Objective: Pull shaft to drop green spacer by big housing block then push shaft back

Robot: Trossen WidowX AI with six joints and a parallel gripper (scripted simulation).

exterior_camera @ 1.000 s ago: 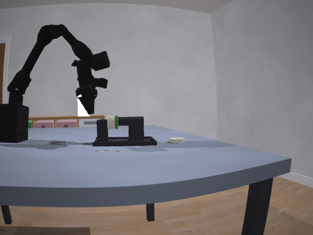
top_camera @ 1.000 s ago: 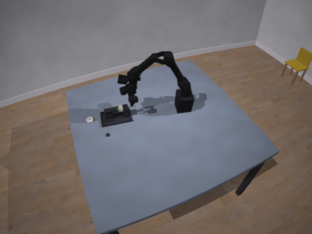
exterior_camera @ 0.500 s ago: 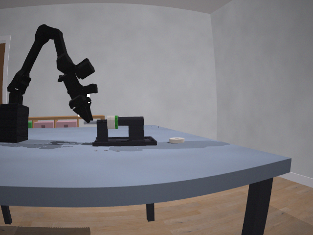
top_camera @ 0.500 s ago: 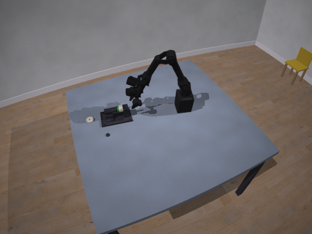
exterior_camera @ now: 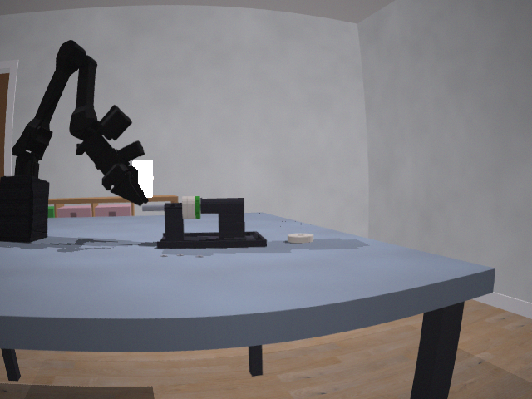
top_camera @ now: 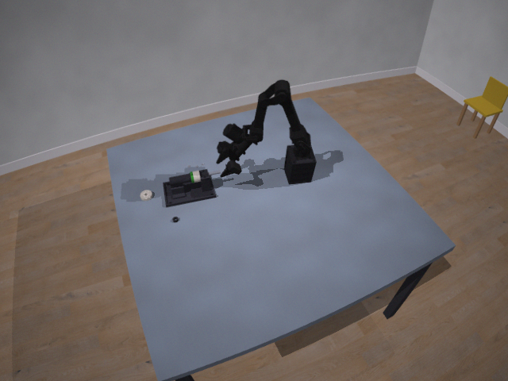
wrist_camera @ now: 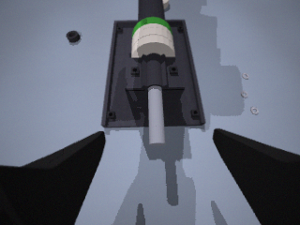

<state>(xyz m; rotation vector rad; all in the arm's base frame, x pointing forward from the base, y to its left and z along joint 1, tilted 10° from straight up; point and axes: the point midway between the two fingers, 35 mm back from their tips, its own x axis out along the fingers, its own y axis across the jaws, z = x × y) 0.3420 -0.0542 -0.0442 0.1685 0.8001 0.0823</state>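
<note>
A grey shaft (wrist_camera: 156,114) runs through a black fixture on a black base plate (top_camera: 189,191). Its free end sticks out of the small support (exterior_camera: 173,219) toward me. On the shaft sit cream spacers (wrist_camera: 152,43) and a green spacer (wrist_camera: 149,22). The green one lies against the big housing block (exterior_camera: 230,214); it also shows in the exterior view (exterior_camera: 197,207) and the top view (top_camera: 191,176). My gripper (wrist_camera: 159,135) is open and empty. Its fingers stand wide to either side of the shaft's free end, just short of it, in the exterior view (exterior_camera: 138,195) and the top view (top_camera: 226,163).
A loose cream ring (top_camera: 146,194) lies on the table beyond the housing, also in the exterior view (exterior_camera: 300,237). A small black ring (top_camera: 175,217) lies to the left of the plate. Three tiny washers (wrist_camera: 248,94) lie beside the plate. The arm's base (top_camera: 299,163) stands behind me.
</note>
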